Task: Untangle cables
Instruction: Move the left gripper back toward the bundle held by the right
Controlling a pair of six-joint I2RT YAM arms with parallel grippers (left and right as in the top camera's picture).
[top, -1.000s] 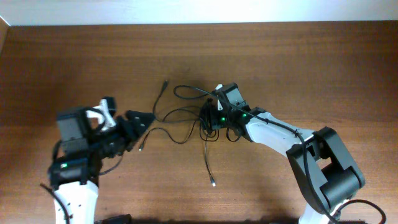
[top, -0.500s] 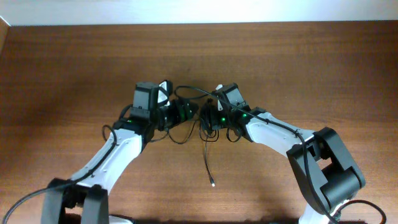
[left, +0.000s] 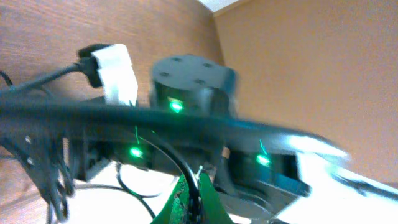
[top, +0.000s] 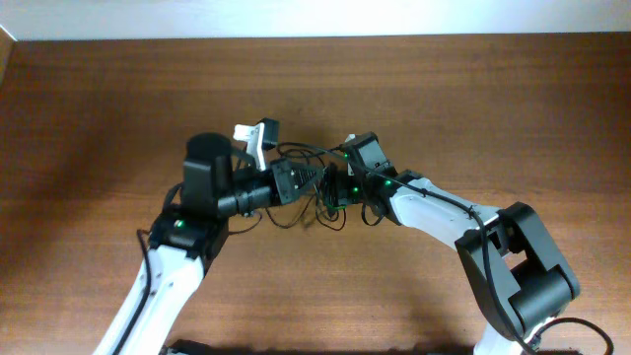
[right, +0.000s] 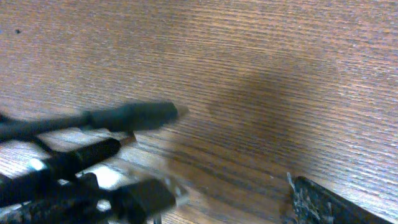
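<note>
The cables [top: 296, 148] are thin black cords tangled at the table's middle, between both grippers. My left gripper [top: 312, 178] reaches in from the left and is shut on one black cable strand [left: 186, 171], pinched between its green-lit fingertips [left: 208, 202]. My right gripper [top: 333, 189] faces it from the right, right against the tangle, and stands open. In the right wrist view only one finger [right: 323, 205] shows. Several blurred plug ends [right: 130, 115] lie on the wood to the left of that finger, and none is gripped.
The brown wooden table [top: 473, 99] runs to a pale wall edge at the back. The right arm's black wrist housing [left: 189, 81] and white connector block [left: 115, 74] fill the left wrist view at close range.
My left arm swung in from the left, reached the tangle and shut on a strand. The long strand that trailed toward the front has been drawn up. The right arm stayed put.
</note>
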